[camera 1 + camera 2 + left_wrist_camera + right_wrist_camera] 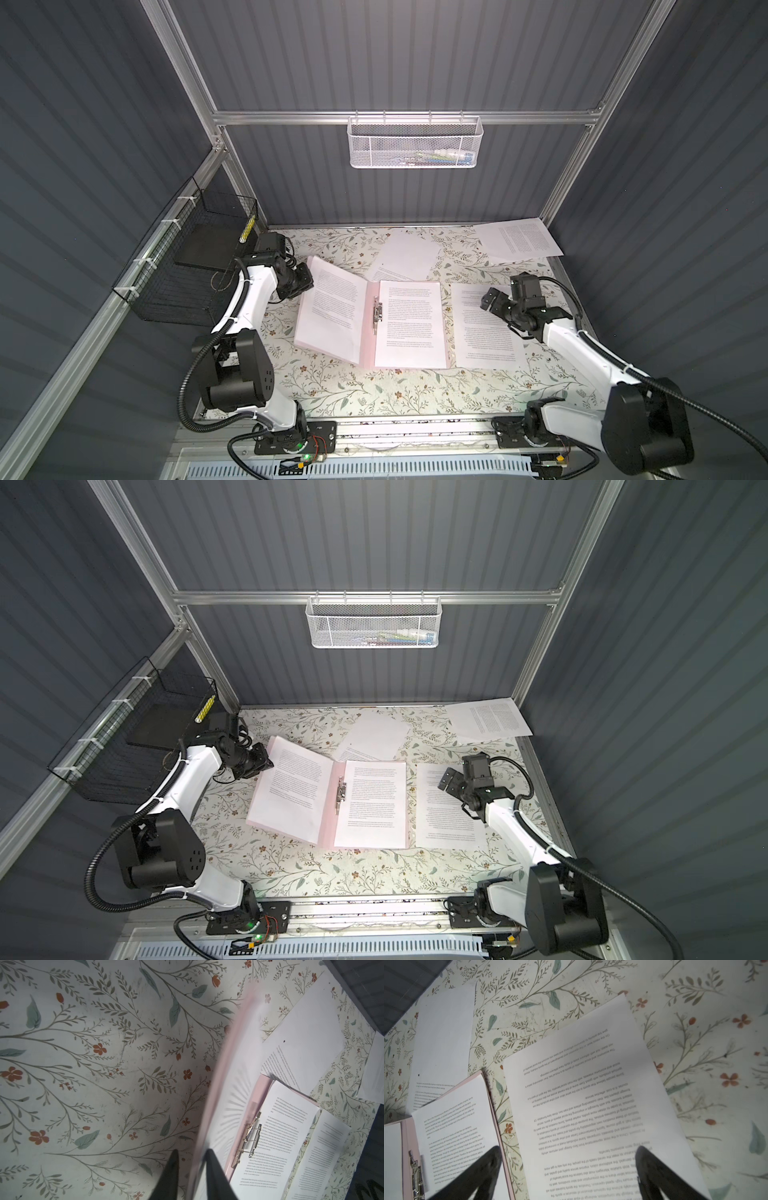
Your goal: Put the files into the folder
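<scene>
Floral-print tabletop (374, 395) inside a grey ribbed booth: pale pink folder (368, 345) lying open, its stiff left cover tilted up, edge between the slightly parted fingers of the left gripper (192, 1159) — straddled, not visibly pinched — with the metal clip (377, 311) on the spine beyond. Right gripper (569, 1151) spread wide above a loose printed sheet (478, 345), thin, limp and flat, folder just beside it. Likely best pinched at a near edge, lifted low and slid onto the filed page (409, 324), clear of the clip.
</scene>
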Tool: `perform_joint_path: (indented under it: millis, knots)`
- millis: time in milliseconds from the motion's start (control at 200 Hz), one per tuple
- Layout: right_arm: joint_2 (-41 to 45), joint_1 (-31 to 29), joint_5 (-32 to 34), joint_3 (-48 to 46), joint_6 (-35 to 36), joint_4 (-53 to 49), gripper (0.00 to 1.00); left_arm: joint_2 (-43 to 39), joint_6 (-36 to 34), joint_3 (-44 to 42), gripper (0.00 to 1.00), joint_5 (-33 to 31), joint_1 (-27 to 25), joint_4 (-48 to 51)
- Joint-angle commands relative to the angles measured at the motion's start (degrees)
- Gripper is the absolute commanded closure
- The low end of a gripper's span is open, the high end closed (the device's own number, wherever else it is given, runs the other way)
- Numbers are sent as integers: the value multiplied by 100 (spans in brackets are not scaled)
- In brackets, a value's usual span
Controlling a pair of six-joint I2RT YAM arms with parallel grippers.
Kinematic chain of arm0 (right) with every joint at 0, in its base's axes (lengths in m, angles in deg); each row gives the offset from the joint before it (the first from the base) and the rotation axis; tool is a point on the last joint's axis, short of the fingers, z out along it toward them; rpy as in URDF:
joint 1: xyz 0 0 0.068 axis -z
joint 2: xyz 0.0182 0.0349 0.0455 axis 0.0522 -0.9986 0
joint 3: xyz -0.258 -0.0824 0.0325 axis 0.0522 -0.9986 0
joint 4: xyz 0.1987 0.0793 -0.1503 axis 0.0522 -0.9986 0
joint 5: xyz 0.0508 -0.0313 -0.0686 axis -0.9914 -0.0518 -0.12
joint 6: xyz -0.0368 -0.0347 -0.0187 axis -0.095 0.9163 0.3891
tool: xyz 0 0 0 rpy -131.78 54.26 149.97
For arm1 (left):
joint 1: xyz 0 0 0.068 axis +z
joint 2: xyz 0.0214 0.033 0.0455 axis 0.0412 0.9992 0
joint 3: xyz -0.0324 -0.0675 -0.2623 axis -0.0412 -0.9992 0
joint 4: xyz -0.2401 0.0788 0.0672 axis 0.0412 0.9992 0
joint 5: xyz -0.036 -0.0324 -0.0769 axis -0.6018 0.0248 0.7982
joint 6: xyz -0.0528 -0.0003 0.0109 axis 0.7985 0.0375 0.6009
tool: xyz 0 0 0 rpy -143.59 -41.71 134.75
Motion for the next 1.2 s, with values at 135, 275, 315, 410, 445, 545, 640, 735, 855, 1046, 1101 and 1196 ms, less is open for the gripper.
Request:
perform_joint_path:
  millis: [135, 275, 315, 410, 445, 545, 640, 735, 855, 1046, 1101, 1196]
  knots:
    - [-343, 393, -592, 286, 390, 32, 1, -284, 211, 626, 33, -827, 19, 327]
    - [-550, 779, -770, 365, 431, 13, 1, -291, 89, 1153, 31, -1028, -320, 594]
    - [-612, 876, -815, 412, 460, 9, 1, -200, 69, 1350, 30, -1209, -626, 704]
    - [-758, 1066, -923, 546, 507, 1, 1, 10, 132, 1830, 29, -1758, -1424, 982]
    - [-813, 1131, -978, 591, 519, -2, 1, 44, 196, 1903, 29, -1802, -1727, 932]
    - [-951, 1347, -1015, 716, 573, -25, 1, 369, 337, 2239, 29, -1785, -2765, 790]
    - [-1145, 1535, -1165, 857, 650, -22, 1, 939, 452, 2618, 28, -1376, -3651, 608]
    - [-1439, 1634, -1363, 1130, 807, -131, 1, 1557, 579, 2926, 29, -918, -4300, 303]
    - [-1849, 1665, -1485, 1595, 978, -451, 1, 2343, 683, 3336, 28, -433, -4868, 37]
    - [-1228, 1695, -1542, 1221, 467, -615, 1, 3380, 721, 3857, 28, 349, -5349, -352]
    - [-704, 1698, -1447, 831, 244, -742, 1, 3604, 686, 4031, 28, 468, -5455, -351]
    - [90, 1866, -1575, 183, -246, -1173, 1, 3905, 708, 4171, 28, 912, -5610, -521]
